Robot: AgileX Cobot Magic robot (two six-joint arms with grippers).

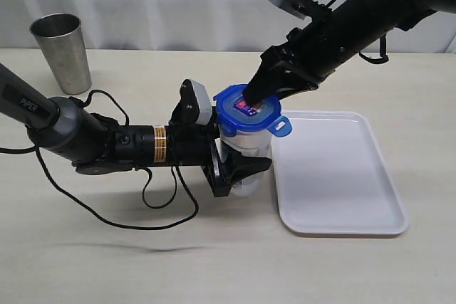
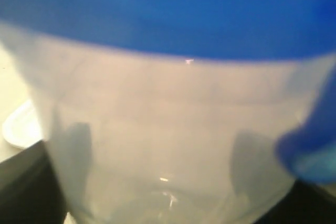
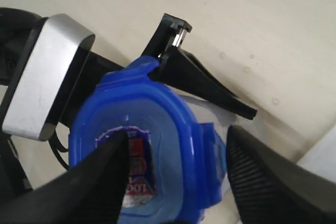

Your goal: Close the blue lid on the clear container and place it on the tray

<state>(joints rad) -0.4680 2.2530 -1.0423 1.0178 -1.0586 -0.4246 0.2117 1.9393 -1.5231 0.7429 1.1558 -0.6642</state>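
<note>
Right wrist view: right gripper [image 3: 178, 140] jaws spread wide, one black finger [image 3: 105, 182] resting on the blue lid [image 3: 181, 111] at its sticker, the other off the lid's side. Lid roundish, glossy plastic, one flap sticking out, sits atop the clear container [image 1: 248, 144]. Left gripper [image 1: 246, 167] clamps container's smooth wall sideways. Container upright, long axis vertical, lid up, on table [image 1: 214, 261] just beside flat white tray [image 1: 335, 176], not on it.

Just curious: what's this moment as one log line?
left gripper: grips container | lid: atop container | right gripper: open, finger on lid | container: beside tray
</note>
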